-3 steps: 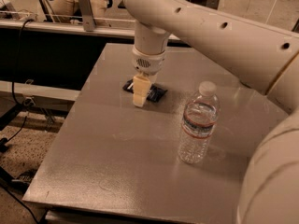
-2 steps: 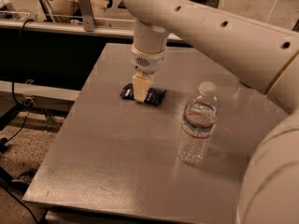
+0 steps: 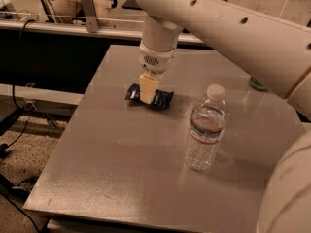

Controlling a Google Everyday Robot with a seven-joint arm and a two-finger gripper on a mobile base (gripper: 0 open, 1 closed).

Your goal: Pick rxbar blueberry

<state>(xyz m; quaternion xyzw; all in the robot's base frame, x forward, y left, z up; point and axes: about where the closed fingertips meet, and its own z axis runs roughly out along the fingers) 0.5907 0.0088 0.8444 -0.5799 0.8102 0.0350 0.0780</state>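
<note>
The rxbar blueberry (image 3: 163,99) is a small dark navy wrapper on the grey table (image 3: 146,169), left of centre towards the back. My gripper (image 3: 147,95) comes straight down onto its middle, and the cream fingers (image 3: 147,87) are closed across it. The wrapper looks pinched, with both ends sticking out left and right of the fingers and bent slightly upward. The bar's middle is hidden by the fingers. It sits at or just above the table surface.
A clear water bottle (image 3: 206,127) with a white cap stands upright right of centre. A green can (image 3: 257,85) peeks out behind my arm at the right. A rail and dark bench run along the table's far edge; floor and cables lie left.
The gripper has shifted slightly back over the bar and closed on it. The bar, flat before, now looks pinched with its ends bent up.
</note>
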